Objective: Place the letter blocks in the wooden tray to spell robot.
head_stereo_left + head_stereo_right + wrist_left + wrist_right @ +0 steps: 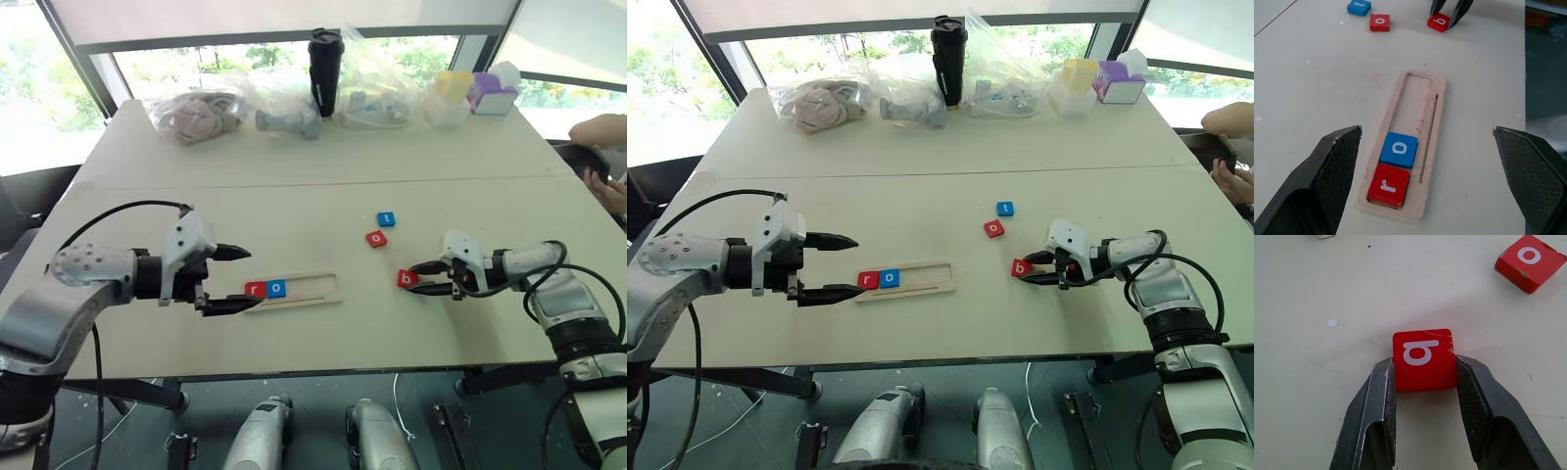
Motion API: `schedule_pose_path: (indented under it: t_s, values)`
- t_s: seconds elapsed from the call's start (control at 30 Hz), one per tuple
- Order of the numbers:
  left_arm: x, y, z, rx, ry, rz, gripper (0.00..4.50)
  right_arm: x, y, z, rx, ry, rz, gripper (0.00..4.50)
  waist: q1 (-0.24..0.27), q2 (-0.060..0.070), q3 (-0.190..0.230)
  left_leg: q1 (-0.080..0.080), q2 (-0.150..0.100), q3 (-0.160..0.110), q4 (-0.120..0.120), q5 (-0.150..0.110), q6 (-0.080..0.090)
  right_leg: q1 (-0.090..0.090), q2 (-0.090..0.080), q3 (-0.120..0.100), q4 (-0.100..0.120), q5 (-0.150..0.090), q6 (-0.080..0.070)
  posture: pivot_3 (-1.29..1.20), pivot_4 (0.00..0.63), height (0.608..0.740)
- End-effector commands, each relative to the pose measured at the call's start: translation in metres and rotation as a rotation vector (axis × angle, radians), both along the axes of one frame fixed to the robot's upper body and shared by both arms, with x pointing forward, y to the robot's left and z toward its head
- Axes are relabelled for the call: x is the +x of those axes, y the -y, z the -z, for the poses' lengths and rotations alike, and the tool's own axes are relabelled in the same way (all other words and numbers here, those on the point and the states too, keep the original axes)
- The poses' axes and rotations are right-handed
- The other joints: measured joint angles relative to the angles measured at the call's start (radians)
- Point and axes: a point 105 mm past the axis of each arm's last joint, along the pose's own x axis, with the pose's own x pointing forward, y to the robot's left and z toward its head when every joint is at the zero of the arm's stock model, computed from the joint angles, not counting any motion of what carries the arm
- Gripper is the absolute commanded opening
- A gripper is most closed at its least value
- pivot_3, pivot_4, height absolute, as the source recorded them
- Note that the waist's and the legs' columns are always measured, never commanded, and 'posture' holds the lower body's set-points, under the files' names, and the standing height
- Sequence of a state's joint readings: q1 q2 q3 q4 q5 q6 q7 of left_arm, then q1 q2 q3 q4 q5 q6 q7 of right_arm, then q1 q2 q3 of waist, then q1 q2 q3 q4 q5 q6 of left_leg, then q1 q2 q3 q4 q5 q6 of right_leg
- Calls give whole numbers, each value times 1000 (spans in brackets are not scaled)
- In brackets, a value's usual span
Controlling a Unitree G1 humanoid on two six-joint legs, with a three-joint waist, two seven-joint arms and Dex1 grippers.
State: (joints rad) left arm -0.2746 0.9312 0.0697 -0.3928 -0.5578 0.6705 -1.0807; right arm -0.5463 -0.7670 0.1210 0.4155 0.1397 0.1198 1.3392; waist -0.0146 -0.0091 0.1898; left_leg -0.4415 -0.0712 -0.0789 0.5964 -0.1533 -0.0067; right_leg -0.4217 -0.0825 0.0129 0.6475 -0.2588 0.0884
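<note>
The right wrist view shows chipped paint on the red "b" block point(1424, 359) – the right claw point(1425, 377) clenches its sides on the matte counter point(1327, 284). The left claw point(1425, 161) gapes over the pale-wood tray point(1436, 127), holding red "r" point(1388, 183) and blue "o" point(1399, 149).

Along the far edge of the pale table point(294, 196) stand a black tumbler point(324, 70), clear plastic bags point(377, 83) of odds and ends, a bundle of beige cloth point(196, 115), and yellow and purple boxes point(477, 90).
</note>
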Motion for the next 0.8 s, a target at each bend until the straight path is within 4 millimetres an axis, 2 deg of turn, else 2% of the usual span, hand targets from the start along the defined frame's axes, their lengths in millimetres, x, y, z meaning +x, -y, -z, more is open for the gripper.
schedule_pose_path:
  t_s: [0.03,0.17,0.33,0.53,0.8]
  values:
    - [1,-20,-9,21,30,-67,4500,6,-53,-46,64,105,-120,1157,-14,0,0,0,0,0,0,0,0,-2,0,1,1,0,0,0,150,740]
    - [1,-36,-1,85,20,-105,4500,12,-106,-46,68,133,-165,1157,-21,0,0,0,1,-1,-1,0,0,-3,1,1,3,0,-1,0,150,740]
    - [-5,-38,1,99,13,-108,4500,15,-147,-32,26,165,-234,1157,0,0,0,-1,0,0,-1,0,-1,-4,0,1,0,0,0,0,150,740]
    - [-14,-42,15,147,-6,-128,4500,11,-173,-22,18,150,-294,1157,-1,0,0,-1,-1,0,-1,-2,-3,-3,-1,1,1,1,-1,0,150,740]
    - [-18,-38,18,128,-2,-144,4500,-1,-184,-18,15,123,-355,1157,-1,0,0,-1,0,0,-2,-1,-3,-4,1,1,2,1,-1,0,150,740]
